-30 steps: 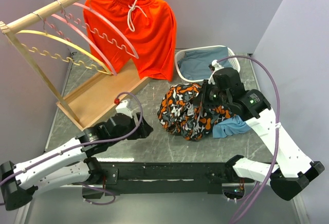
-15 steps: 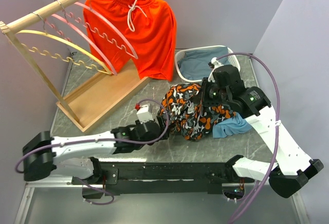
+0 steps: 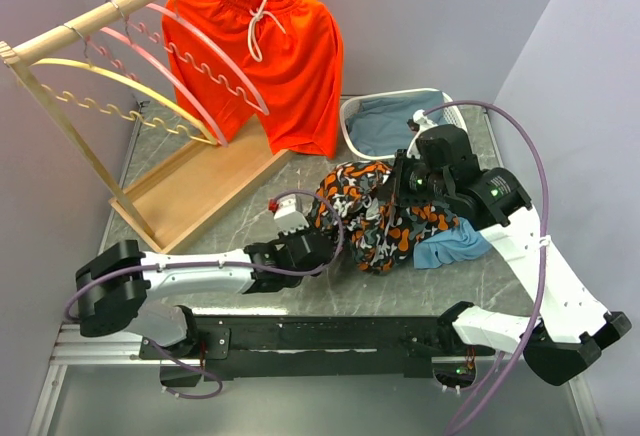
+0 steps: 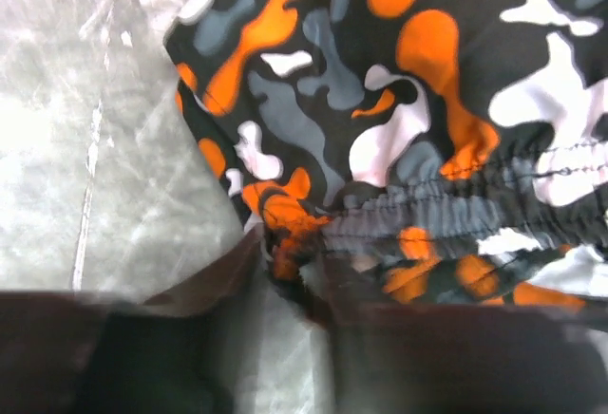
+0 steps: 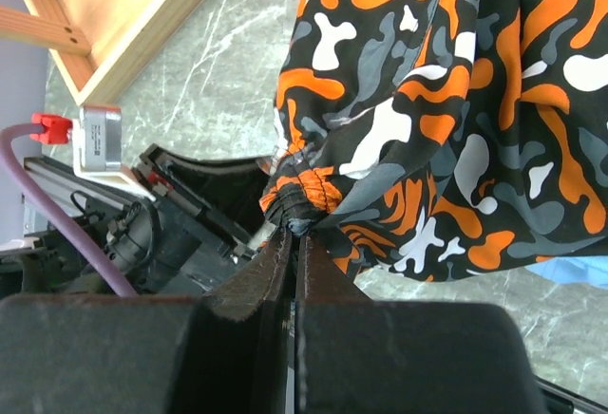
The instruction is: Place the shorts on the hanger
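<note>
**A:** From above, where are the shorts (image 3: 375, 218)?

**B:** In a heap on the table (image 3: 200, 256), between the two grippers. The left gripper (image 3: 318, 246) is at the heap's near-left edge and the right gripper (image 3: 405, 191) is over its far-right part. The hanger (image 3: 205, 46) is on the rail (image 3: 110, 16), well apart from them, next to the orange shorts (image 3: 285, 56).

**A:** Anything else nearby?

**B:** A blue cloth (image 3: 450, 248) pokes out from under the heap on the right, and a basket (image 3: 350, 136) stands just behind it.

**A:** And the left wrist view?

**B:** The shorts (image 4: 408, 129) fill most of it, with bare table (image 4: 85, 148) on the left. A gathered fold of the waistband sits right at the left gripper (image 4: 290, 276), between the two fingers. The jaws stand narrow around that fold (the fingers are dark and blurred here). I cannot tell whether they actually pinch it.

**A:** The right wrist view?

**B:** The right gripper (image 5: 294, 238) has its fingers pressed together, with a small bunched corner of the shorts (image 5: 456, 120) caught at their tips. The rest of the cloth spreads up and to the right from there. The left arm (image 5: 171, 234) lies just beside that corner, above the table (image 5: 228, 63).
</note>
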`<state>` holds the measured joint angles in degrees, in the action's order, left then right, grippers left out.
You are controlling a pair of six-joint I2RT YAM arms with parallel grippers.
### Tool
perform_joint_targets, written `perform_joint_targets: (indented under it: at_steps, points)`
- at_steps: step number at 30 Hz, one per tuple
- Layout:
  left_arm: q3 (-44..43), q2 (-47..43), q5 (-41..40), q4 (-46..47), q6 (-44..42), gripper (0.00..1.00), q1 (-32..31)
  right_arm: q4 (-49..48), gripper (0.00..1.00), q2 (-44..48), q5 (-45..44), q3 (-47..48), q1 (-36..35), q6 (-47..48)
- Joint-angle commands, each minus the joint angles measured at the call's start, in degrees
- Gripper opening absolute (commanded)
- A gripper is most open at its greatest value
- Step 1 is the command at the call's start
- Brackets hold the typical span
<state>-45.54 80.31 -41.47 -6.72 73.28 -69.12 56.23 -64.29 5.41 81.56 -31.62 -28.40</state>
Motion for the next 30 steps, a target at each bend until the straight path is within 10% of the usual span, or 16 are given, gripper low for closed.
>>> perform_joint_targets:
  at_steps: [1,3,12,22,30]
  points:
    - [-4.46,-1.2,-7.21,-1.26,0.02,0.13,1.53,0.81,0.0,1.8,-1.01,4.39,-0.11,1.51]
    - [-5.17,-3.75,-6.96,-5.66,-1.81,0.01,4.08,0.9,0.0,2.59,-1.8,4.92,-0.11,2.38]
    - [-25.07,-27.91,-9.5,-19.63,-27.28,0.01,6.98,1.7,0.0,-0.56,-1.2,16.85,-0.11,6.69]
    - [-58.59,-22.75,-3.09,-24.3,-49.61,0.01,7.07,-2.61,0.0,-8.91,13.66,40.06,-0.2,6.09]
    - [-69.0,-15.37,0.95,-29.66,-48.59,0.01,7.07,-3.05,0.0,-11.74,11.46,44.06,2.6,6.6]
